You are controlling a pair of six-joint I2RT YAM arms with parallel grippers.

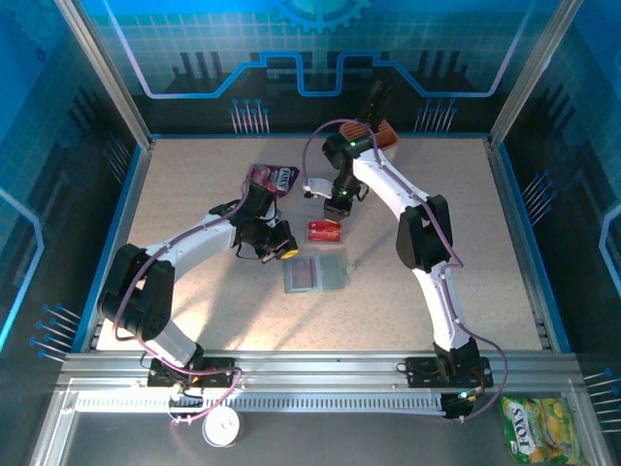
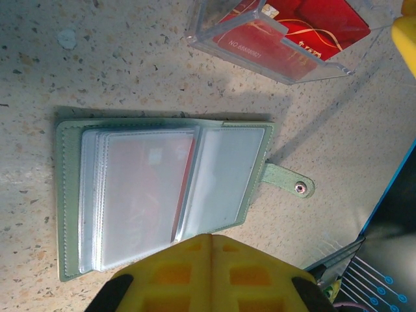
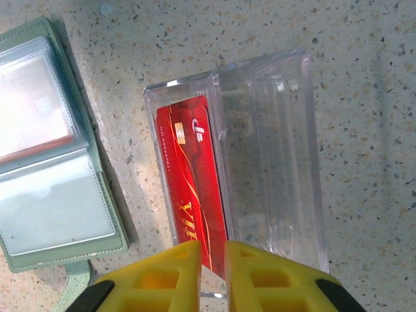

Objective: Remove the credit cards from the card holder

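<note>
The sage-green card holder (image 1: 316,275) lies open on the table, its clear sleeves up (image 2: 162,195) (image 3: 52,162). A red credit card (image 2: 187,170) shows through one sleeve. Another red credit card (image 3: 192,175) (image 1: 325,230) (image 2: 312,26) stands on edge in a slot of a clear plastic tray (image 3: 279,162) (image 2: 273,62). Just above that card's near end is my right gripper (image 3: 212,250) (image 1: 337,207), with its jaws a narrow gap apart and not pinching the card. My left gripper (image 2: 209,239) (image 1: 279,249) is shut and empty, hovering at the holder's edge away from the snap tab (image 2: 289,182).
A purple snack pouch (image 1: 274,179) lies behind the left arm. A brown slotted block (image 1: 374,134) stands at the back edge. A yellow-green snack bag (image 1: 539,427) and a white round object (image 1: 223,427) lie off the table in front of the rail.
</note>
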